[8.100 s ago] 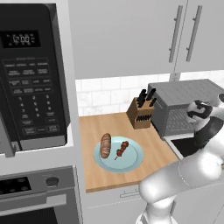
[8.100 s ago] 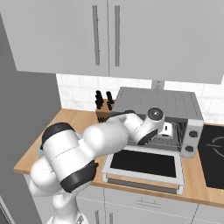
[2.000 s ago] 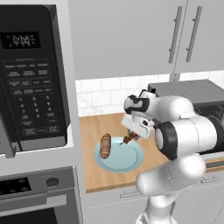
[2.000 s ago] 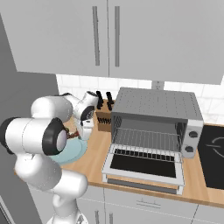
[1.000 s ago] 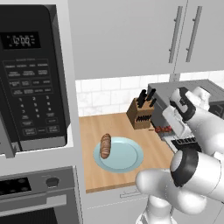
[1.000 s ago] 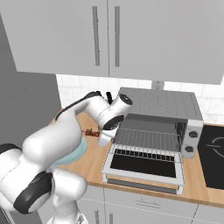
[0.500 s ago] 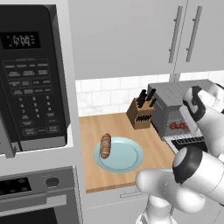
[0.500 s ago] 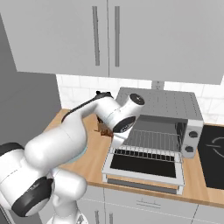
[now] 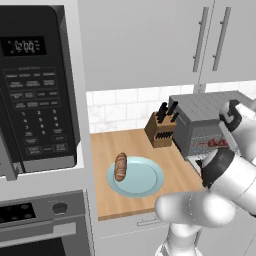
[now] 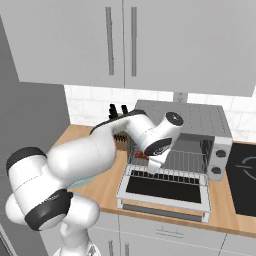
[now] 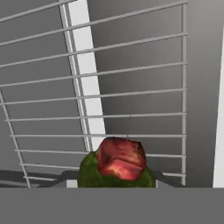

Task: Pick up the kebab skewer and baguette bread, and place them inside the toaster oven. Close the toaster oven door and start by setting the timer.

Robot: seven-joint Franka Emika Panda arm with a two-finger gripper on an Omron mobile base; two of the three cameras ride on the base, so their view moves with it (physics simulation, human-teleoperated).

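Observation:
My gripper (image 10: 149, 161) is shut on the kebab skewer (image 9: 212, 144), holding it inside the mouth of the toaster oven (image 10: 186, 126) just above the wire rack (image 10: 182, 161). In the hand view a red and a green chunk of the kebab skewer (image 11: 120, 159) sit right in front of the camera over the wire rack (image 11: 131, 92), covering the finger tips. The toaster oven door (image 10: 165, 189) lies folded down flat and open. The baguette bread (image 9: 120, 166) rests on the left side of the pale blue plate (image 9: 145, 180) on the wooden counter.
A knife block (image 9: 161, 131) stands between the plate and the toaster oven. A big black microwave (image 9: 37, 95) hangs at the left above a built-in oven (image 9: 35, 220). A black cooktop (image 10: 244, 170) lies right of the toaster oven. Wall cabinets (image 10: 125, 40) hang above.
The arm has carried the kebab skewer from in front of the toaster oven further in over the wire rack. The baguette bread and the plate have stayed put.

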